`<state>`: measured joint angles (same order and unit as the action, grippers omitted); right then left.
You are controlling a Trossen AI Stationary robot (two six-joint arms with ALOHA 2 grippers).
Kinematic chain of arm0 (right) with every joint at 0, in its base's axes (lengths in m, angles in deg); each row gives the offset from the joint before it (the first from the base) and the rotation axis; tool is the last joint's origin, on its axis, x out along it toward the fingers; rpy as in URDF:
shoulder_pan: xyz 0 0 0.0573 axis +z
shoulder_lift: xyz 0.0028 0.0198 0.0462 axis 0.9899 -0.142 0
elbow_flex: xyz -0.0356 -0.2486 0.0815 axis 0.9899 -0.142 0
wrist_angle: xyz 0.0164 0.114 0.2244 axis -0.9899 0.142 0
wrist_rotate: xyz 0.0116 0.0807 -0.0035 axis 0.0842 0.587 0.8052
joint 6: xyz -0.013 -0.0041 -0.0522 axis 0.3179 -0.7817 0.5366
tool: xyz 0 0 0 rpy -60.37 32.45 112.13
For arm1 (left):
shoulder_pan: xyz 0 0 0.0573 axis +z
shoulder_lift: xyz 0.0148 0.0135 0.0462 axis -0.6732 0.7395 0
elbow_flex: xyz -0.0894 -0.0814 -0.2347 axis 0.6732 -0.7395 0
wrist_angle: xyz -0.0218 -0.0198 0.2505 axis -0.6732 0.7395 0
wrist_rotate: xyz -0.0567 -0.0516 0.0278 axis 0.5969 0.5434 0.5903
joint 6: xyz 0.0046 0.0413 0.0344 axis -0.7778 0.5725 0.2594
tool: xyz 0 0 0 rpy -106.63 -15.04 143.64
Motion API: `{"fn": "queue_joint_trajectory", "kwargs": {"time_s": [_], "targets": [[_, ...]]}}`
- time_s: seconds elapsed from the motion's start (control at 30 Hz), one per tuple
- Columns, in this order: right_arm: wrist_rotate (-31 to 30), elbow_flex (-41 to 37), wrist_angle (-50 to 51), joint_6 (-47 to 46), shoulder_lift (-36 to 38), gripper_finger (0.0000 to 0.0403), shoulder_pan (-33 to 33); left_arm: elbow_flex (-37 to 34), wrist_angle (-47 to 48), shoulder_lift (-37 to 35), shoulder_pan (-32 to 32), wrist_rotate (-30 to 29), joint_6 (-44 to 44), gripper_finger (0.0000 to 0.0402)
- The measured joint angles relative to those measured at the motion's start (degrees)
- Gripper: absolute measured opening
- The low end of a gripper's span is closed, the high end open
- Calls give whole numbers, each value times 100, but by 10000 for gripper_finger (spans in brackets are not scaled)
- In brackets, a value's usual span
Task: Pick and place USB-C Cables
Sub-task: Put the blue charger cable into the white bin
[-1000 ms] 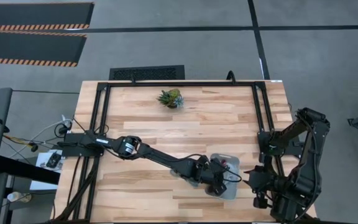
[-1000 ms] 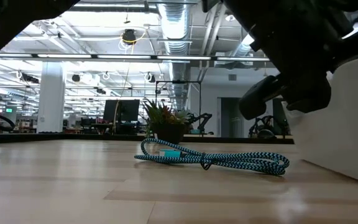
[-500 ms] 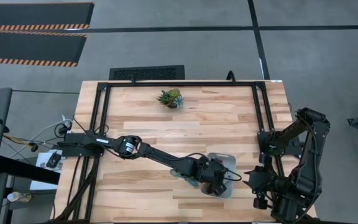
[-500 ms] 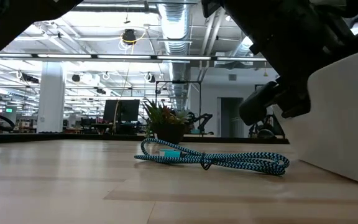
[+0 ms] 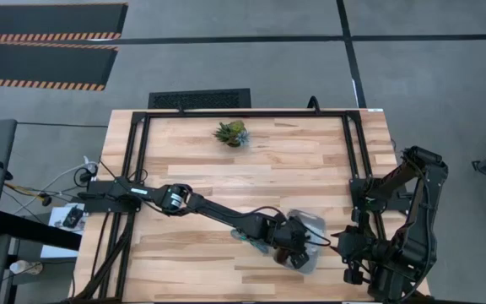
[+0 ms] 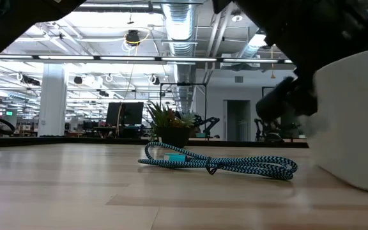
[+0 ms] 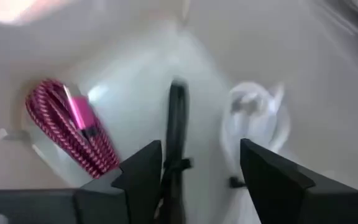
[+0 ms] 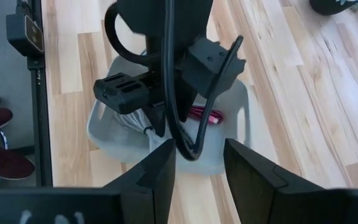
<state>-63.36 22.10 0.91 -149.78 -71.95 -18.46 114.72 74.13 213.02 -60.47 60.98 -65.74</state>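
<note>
The pale blue tray (image 5: 314, 223) lies near the table's front right. My left gripper (image 5: 294, 253) hangs over it, pointing down, open. In the left wrist view its fingers (image 7: 143, 167) stand on either side of the black cable (image 7: 176, 124), which lies on the tray floor. The maroon cable (image 7: 73, 134) and the white cable (image 7: 257, 115) lie in the tray (image 7: 135, 68) beside it. The teal cable (image 6: 222, 165) lies on the wood left of the tray (image 6: 356, 121), partly under my left arm (image 5: 241, 239). My right gripper (image 8: 197, 174) waits open at the table's right, clear of the tray (image 8: 229, 146).
A small green spiky plant (image 5: 231, 133) stands at the far middle of the table, behind the teal cable in the low view (image 6: 171, 124). A black frame (image 5: 142, 169) runs round the table's edges. Bare wood lies between the plant and the tray.
My left gripper has moved a little toward the table's near edge over the tray. In the low view the tray's side has shifted a little. The teal cable has not moved.
</note>
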Motion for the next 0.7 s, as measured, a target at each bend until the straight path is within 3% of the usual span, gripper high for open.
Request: {"fn": "queue_joint_trajectory", "kwargs": {"time_s": [0.37,0.5,0.7], "targets": [[0,0,0,-2,2,161,0,-3,259,-204,18,67,240,208],[0,1,14,4,4,161,-1,-1,607,-452,24,313,823,208],[9,0,27,31,4,161,-2,-1,1904,-1130,9,353,2030,208]]}}
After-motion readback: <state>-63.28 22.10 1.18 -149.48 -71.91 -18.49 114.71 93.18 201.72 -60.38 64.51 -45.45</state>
